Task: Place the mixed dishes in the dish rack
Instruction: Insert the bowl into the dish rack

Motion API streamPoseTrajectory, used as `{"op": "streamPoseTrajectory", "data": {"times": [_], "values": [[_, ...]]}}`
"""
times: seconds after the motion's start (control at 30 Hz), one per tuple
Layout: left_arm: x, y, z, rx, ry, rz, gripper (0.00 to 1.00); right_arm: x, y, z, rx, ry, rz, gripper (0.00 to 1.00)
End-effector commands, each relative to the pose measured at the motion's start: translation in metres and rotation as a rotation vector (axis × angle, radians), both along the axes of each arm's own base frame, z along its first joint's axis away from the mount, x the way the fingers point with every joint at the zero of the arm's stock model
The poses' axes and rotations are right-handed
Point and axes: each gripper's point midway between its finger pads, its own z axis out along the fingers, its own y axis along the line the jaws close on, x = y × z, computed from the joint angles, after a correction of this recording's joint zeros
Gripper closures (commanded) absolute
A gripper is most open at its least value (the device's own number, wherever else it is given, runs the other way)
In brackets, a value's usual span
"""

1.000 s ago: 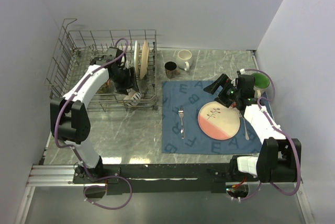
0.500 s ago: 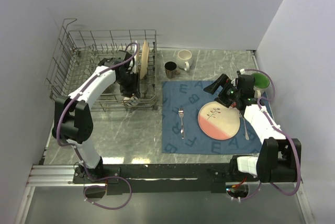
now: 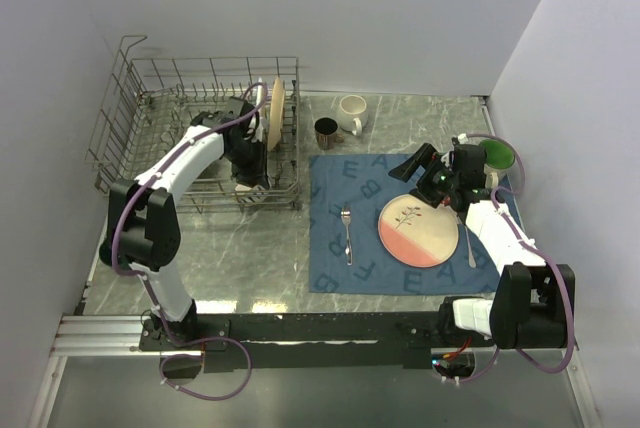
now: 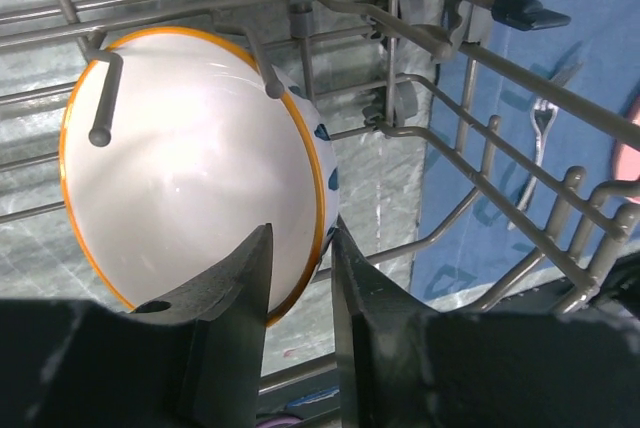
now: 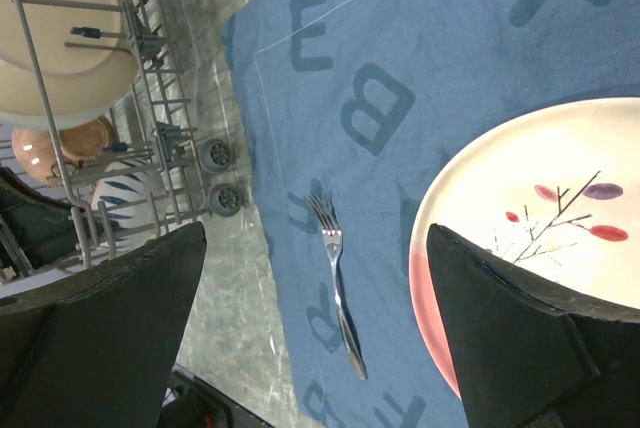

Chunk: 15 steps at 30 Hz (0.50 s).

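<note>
A white bowl [image 4: 200,168] with an orange rim and blue marks outside leans on the tines of the dish rack [image 3: 150,98]. My left gripper [image 4: 300,238] straddles its lower rim. The jaws are narrow, the left finger lies against the inside and a sliver of gap shows at the right one. In the top view, the left gripper [image 3: 248,174] is at the rack's right end beside an upright tan plate [image 3: 277,113]. My right gripper [image 5: 315,238] hangs wide open above the placemat, next to the pink-and-cream plate [image 5: 540,228].
A blue lettered placemat [image 3: 350,268] carries the fork [image 3: 346,230], the plate [image 3: 418,231] and a spoon [image 3: 466,243]. A white mug [image 3: 351,113] and a dark mug [image 3: 326,132] stand behind it. A mug with a green inside [image 3: 497,156] sits at the far right.
The left gripper has moved a little toward the rack's front right and its jaws have narrowed around the bowl's rim. The right arm has not moved.
</note>
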Motion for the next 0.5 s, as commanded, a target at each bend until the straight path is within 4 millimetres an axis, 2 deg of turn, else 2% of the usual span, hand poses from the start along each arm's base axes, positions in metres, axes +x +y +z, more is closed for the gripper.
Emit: {"op": "streamPoseTrajectory", "data": {"times": [0.0,0.03,0.07,0.13,0.17,0.2,0.33,0.47], "values": [[0.0,-0.003,0.016,-0.157,0.001,0.074,0.99,0.001,-0.002,0.009,-0.02,-0.051,-0.008,0.0],[-0.001,-0.007,0.023,-0.226,0.002,0.075,0.99,0.0,-0.002,0.007,-0.022,-0.046,-0.01,0.0],[0.002,0.003,0.036,-0.266,-0.028,0.124,0.99,0.0,-0.002,0.007,-0.021,-0.047,-0.011,0.0],[0.005,0.01,0.04,-0.337,-0.059,0.157,0.99,-0.001,-0.002,0.005,-0.021,-0.043,-0.011,0.0],[0.006,0.015,0.056,-0.399,-0.087,0.184,0.99,-0.002,-0.002,0.004,-0.022,-0.04,-0.01,0.0],[0.003,0.019,0.054,-0.424,-0.083,0.203,0.99,-0.002,-0.002,0.004,-0.02,-0.04,-0.01,0.0],[0.008,0.024,0.085,-0.581,-0.189,0.232,0.99,0.0,-0.002,0.004,-0.022,-0.037,-0.01,0.0],[0.005,0.024,0.085,-0.707,-0.154,0.297,0.99,0.001,-0.002,0.006,-0.022,-0.041,-0.007,0.0]]}}
